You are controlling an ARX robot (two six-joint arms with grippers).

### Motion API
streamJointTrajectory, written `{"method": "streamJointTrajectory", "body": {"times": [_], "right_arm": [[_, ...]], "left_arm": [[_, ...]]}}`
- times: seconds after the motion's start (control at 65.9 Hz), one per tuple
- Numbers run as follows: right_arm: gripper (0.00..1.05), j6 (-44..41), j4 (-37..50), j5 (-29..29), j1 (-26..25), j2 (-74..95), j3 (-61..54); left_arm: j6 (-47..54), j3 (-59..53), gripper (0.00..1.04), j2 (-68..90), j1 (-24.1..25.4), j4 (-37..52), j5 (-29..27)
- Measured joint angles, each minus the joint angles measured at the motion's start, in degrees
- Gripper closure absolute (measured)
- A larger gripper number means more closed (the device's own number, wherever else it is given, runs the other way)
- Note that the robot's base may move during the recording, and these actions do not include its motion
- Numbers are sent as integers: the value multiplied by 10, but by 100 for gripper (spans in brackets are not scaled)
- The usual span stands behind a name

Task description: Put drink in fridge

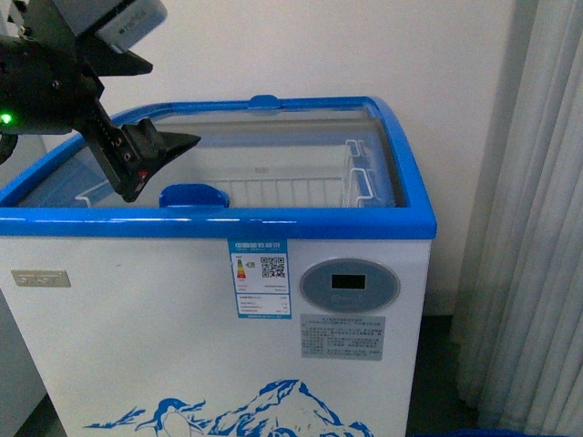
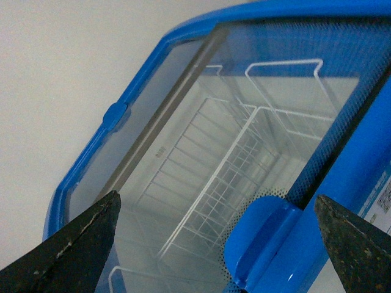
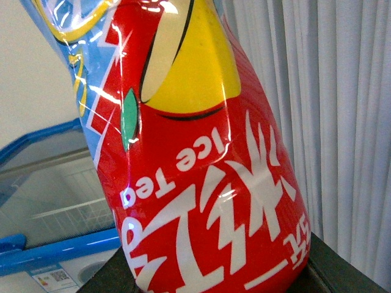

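Observation:
The fridge (image 1: 209, 319) is a white chest freezer with a blue top rim, curved glass lids, an oval display and a penguin-and-mountain decal. It fills the front view. My left gripper (image 1: 164, 168) is open and empty, hovering over the left part of the lid, just above the blue lid handle (image 1: 193, 196). In the left wrist view the handle (image 2: 263, 244) sits between the spread fingers of the left gripper (image 2: 217, 196). My right gripper (image 3: 220, 274) is shut on a red ice tea bottle (image 3: 201, 183), which fills the right wrist view. The right gripper is out of the front view.
White wire baskets (image 1: 273, 191) show through the glass inside the fridge. A grey curtain (image 1: 528, 228) hangs to the right of the fridge, and a white wall stands behind it. In the right wrist view the fridge's blue rim (image 3: 55, 244) lies beyond the bottle.

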Motion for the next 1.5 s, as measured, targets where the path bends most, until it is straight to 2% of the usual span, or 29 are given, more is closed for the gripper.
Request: {"method": "streamJointTrajectory", "body": {"times": [0.152,0.592,1.062,1.138,1.503], "right_arm": [[64,0,0,0,0,0,0],[64,0,0,0,0,0,0],[64,0,0,0,0,0,0],[64,0,0,0,0,0,0],[64,0,0,0,0,0,0]], "left_arm": [[83,37,8,30,13,-42,10],[170,115,8,106,25,-120,21],[183,245,8,227,33,-92,14],[181,294,8,256,31,-91,-1],[133,668,8,477,-2,-124,-165]]}}
